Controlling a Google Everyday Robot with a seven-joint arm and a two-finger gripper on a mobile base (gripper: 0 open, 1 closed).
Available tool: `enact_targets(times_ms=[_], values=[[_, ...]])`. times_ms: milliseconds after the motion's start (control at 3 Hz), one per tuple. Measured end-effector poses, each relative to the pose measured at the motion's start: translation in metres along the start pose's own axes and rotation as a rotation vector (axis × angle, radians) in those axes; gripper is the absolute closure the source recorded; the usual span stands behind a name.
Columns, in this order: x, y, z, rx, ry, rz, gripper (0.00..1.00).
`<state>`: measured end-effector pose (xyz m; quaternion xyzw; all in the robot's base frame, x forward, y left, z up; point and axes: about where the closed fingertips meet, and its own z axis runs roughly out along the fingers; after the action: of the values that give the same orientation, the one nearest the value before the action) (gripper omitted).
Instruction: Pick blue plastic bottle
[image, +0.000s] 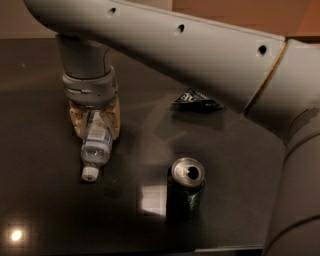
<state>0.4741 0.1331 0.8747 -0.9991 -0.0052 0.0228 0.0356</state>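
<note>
The blue plastic bottle (96, 147) is small and clear with a pale label and a white cap. It lies on the dark table (40, 100) at the left, cap toward the front. My gripper (95, 120) comes down from above onto the bottle's far end. Its tan fingers (114, 117) are closed against both sides of the bottle. The bottle's cap end rests on the table.
A green metal drink can (186, 189) stands upright, opened, right of the bottle near the table's front edge. A dark blue foil snack bag (196, 101) lies farther back, partly under my grey arm (200, 55), which spans the top and right.
</note>
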Motion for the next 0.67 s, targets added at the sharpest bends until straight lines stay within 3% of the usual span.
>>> enact_targets(times_ms=[333,667], values=[[-0.005,-0.005,-0.030,0.037,0.021,-0.001,1.00],[0.004,-0.025,-0.080,0.137,0.075,-0.009,1.00]])
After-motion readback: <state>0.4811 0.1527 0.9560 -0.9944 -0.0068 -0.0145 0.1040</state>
